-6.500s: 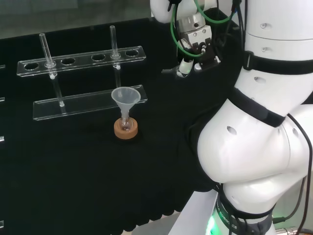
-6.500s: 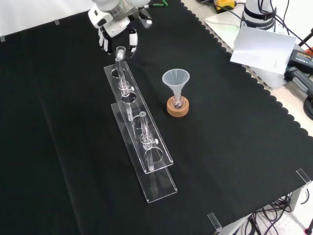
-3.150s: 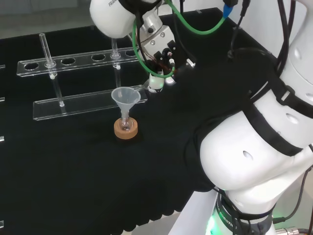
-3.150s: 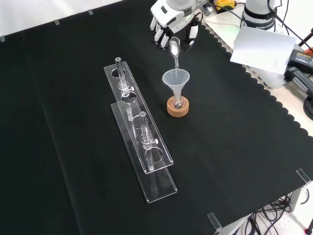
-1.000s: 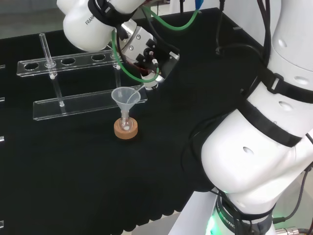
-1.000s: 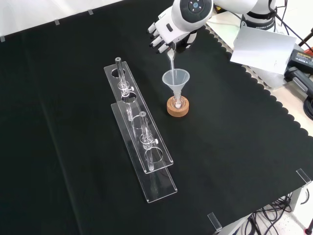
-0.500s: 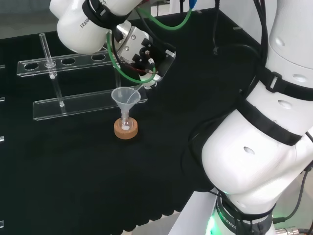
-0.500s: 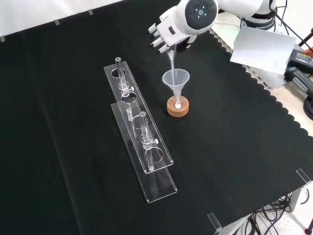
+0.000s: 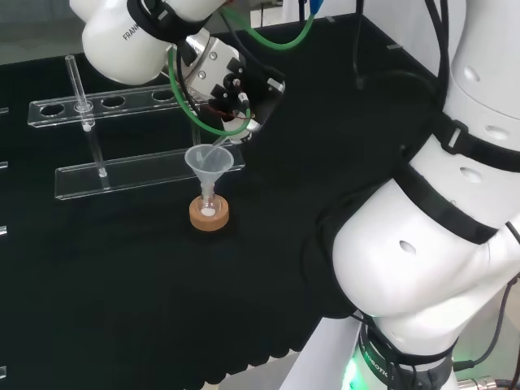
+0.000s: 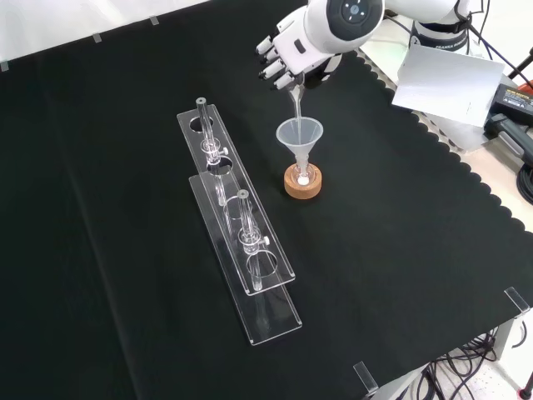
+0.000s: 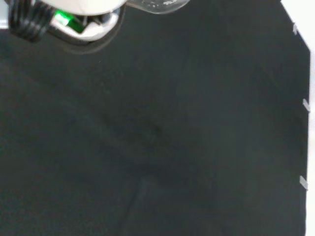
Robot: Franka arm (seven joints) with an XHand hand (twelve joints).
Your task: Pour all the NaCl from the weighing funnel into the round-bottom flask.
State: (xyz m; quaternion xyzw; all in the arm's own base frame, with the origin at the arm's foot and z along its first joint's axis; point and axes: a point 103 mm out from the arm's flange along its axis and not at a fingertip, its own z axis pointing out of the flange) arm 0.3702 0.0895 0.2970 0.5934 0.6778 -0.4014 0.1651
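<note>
A small round-bottom flask (image 9: 209, 210) (image 10: 302, 174) stands on a cork ring (image 9: 209, 218) (image 10: 302, 187) with a clear plastic funnel (image 9: 210, 161) (image 10: 299, 133) in its neck. White powder lies in the flask's bottom. The hand (image 9: 233, 88) (image 10: 288, 52) hovers just above the funnel, shut on a clear glass weighing funnel (image 9: 217, 147) (image 10: 296, 103). That piece is tipped steeply, its thin spout pointing down into the plastic funnel's mouth. In the wrist view a bit of clear glass (image 11: 158, 5) shows over the black cloth.
A two-tier clear acrylic rack (image 9: 146, 169) (image 10: 243, 275) with two clear upright posts stands beside the flask, to its left in the front view. A white box (image 10: 445, 80) and cables lie past the cloth's scalloped edge (image 10: 420, 125) at the front view's right.
Earlier the hand carried the weighing funnel over from the rack side to above the plastic funnel. In the last second it turned further and steepened the spout; white powder now shows in the flask.
</note>
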